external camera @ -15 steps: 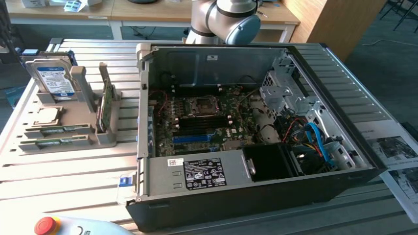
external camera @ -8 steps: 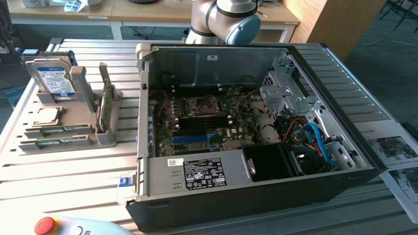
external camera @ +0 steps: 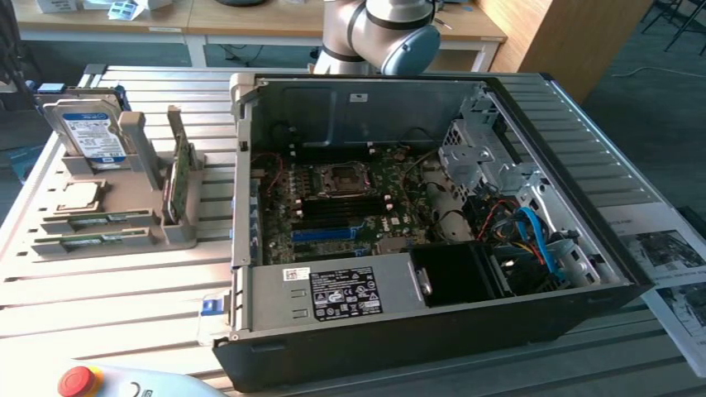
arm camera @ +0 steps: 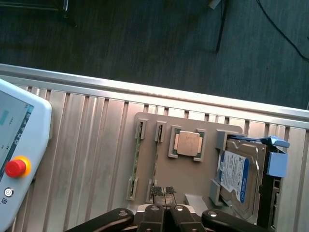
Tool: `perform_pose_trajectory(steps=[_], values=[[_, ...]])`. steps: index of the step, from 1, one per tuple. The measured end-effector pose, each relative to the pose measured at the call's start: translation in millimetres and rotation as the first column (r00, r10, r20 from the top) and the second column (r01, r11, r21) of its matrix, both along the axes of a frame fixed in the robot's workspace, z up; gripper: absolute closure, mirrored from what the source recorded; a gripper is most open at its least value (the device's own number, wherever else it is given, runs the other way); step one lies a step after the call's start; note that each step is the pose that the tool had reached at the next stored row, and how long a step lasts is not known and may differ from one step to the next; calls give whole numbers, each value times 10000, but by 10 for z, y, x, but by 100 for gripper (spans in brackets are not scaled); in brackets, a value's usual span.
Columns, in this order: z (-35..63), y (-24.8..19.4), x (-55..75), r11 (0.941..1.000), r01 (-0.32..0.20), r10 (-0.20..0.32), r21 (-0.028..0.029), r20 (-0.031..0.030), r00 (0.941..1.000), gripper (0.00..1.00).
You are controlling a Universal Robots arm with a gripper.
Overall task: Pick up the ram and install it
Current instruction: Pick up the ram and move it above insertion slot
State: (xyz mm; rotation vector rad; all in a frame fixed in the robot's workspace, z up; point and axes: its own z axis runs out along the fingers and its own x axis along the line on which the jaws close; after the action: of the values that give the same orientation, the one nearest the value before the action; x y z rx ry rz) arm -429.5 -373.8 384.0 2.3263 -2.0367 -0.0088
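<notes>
Two rams stand on edge in a grey holder on the table at the exterior view's left, one ram behind the other. From the wrist view they are thin green edges, one ram beside the second. My gripper hangs high above the holder. Its fingertips are pressed together with nothing between them, over the holder's edge close to the second ram. The open computer case shows its motherboard with dark slots and a blue slot strip.
The holder also carries a hard drive, a processor chip and a taller green card. A teach pendant with a red stop button lies near the table's edge. Papers lie at the exterior view's right. The arm rises behind the case.
</notes>
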Motion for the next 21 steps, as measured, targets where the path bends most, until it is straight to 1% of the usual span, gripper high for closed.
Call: perform_pose_trajectory(steps=[13, 18, 21], values=[[-199, -21, 0, 10000, 1, -1, -1, 2, 10000, 90], [-208, -22, 0, 10000, 0, 0, -2, -1, 10000, 90], [-210, -22, 1, 10000, -1, 1, 0, 11, 10000, 90]])
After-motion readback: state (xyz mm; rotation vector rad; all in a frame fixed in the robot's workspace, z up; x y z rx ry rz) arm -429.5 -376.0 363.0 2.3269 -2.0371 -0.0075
